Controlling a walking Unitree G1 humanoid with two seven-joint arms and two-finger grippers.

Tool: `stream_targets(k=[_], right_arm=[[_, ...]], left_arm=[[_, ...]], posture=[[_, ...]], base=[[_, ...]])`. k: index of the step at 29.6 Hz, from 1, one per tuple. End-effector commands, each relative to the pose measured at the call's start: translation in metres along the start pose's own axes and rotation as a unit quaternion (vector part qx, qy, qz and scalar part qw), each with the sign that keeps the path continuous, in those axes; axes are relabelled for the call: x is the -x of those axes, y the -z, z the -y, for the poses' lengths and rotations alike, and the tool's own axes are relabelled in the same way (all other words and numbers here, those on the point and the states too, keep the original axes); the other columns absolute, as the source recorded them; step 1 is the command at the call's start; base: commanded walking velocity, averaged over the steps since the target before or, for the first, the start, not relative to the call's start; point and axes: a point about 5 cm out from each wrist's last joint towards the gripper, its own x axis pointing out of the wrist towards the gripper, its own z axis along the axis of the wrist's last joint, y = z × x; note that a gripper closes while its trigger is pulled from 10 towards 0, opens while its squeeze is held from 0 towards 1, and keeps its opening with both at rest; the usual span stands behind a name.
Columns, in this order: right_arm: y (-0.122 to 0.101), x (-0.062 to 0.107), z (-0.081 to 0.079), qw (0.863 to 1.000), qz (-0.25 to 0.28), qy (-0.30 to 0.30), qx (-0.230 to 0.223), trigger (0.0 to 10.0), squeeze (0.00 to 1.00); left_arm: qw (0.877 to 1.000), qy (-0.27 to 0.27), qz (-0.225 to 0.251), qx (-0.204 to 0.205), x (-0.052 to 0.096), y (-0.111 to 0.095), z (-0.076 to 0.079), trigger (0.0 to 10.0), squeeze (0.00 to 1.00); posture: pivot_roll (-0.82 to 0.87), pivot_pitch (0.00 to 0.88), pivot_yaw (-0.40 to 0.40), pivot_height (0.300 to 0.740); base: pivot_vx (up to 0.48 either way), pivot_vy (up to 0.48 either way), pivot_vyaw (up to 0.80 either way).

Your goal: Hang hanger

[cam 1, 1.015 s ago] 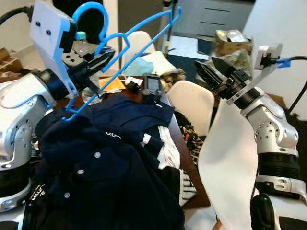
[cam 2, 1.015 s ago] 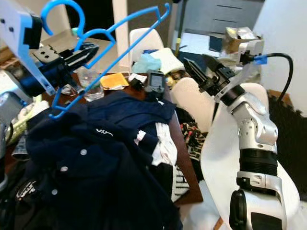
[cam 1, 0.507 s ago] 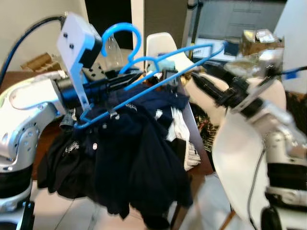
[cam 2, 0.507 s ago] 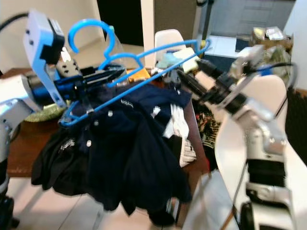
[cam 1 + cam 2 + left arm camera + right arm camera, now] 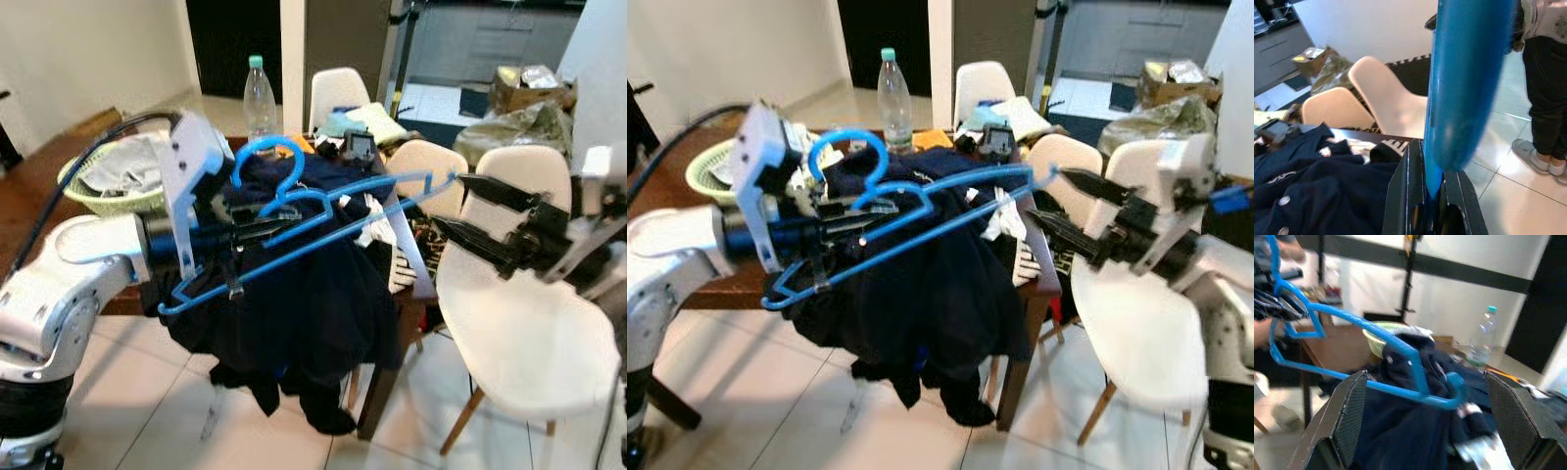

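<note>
We've backed off w/ the view: the worktop (image 5: 29, 186) now sits further out. Left gripper (image 5: 263, 217) jaws stay clamped on blue hanger (image 5: 323, 213), lifted clear above clothes (image 5: 313, 304); right gripper (image 5: 468, 217) at 3 o'clock, jaws apart. No rail seen yet.

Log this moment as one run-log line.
left gripper: shut on blue hanger, held above dark clothes | right gripper: open, near hanger's end | hanger not hung
</note>
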Motion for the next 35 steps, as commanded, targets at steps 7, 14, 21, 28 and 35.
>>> stream_targets(k=[7,14,21,28,35], right_arm=[[-0.018,0.025,0.004,1.0,-0.002,0.014,0.027,10.0,0.0],[-0.035,-0.013,-0.063,0.965,-0.021,-0.257,0.044,10.0,0.0],[0.001,-0.038,-0.107,0.912,-0.112,-0.392,0.036,10.0,0.0],[0.007,-0.044,-0.113,0.906,-0.12,-0.404,0.039,10.0,0.0],[-0.003,-0.049,-0.091,0.928,-0.099,-0.357,0.048,10.0,0.0]], left_arm=[[0.997,0.016,-0.069,0.044,0.011,0.035,0.001,10.0,0.0],[0.989,0.05,-0.095,0.099,0.015,0.059,0.003,10.0,0.0],[0.982,0.141,-0.074,0.098,-0.005,0.061,0.032,10.0,0.0],[0.977,0.179,-0.067,0.099,-0.007,0.061,0.04,10.0,0.0],[0.963,0.234,-0.101,0.09,-0.002,0.071,0.053,10.0,0.0]], posture=[[0.18,0.0,-0.005,0.74],[0.17,0.0,0.001,0.74],[0.18,0.0,-0.007,0.74],[0.18,0.0,-0.008,0.74],[0.18,0.0,-0.015,0.74]], base=[[0.0,0.0,0.0],[0.0,0.0,0.0],[0.0,0.0,0.0],[0.0,0.0,0.0],[0.0,0.0,0.0]])
